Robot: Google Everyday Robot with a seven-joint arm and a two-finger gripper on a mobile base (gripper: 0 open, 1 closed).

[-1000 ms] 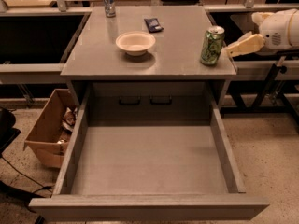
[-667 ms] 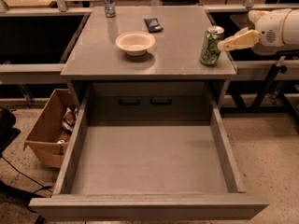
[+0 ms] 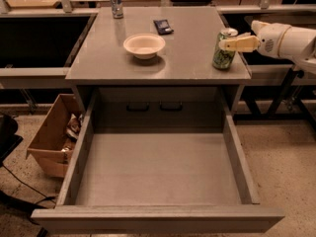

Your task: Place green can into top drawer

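Observation:
The green can point(image 3: 224, 55) stands upright near the right front corner of the grey cabinet top point(image 3: 187, 58). My gripper point(image 3: 229, 44) reaches in from the right on a white arm point(image 3: 286, 39). Its tan tip lies level with the can's upper part and overlaps it in this view. The top drawer point(image 3: 158, 219) is pulled wide open below the cabinet top, toward the camera. Nothing lies inside it.
A white bowl point(image 3: 144, 45) sits mid-top, a dark packet point(image 3: 163, 26) behind it, and a silver-blue can point(image 3: 115, 1) at the far left corner. A brown cardboard box point(image 3: 49, 137) with scraps stands on the floor left of the drawer. Dark benches flank the cabinet.
My gripper has moved left, from beside the green can to overlapping its upper part. The can, bowl and drawer have not moved.

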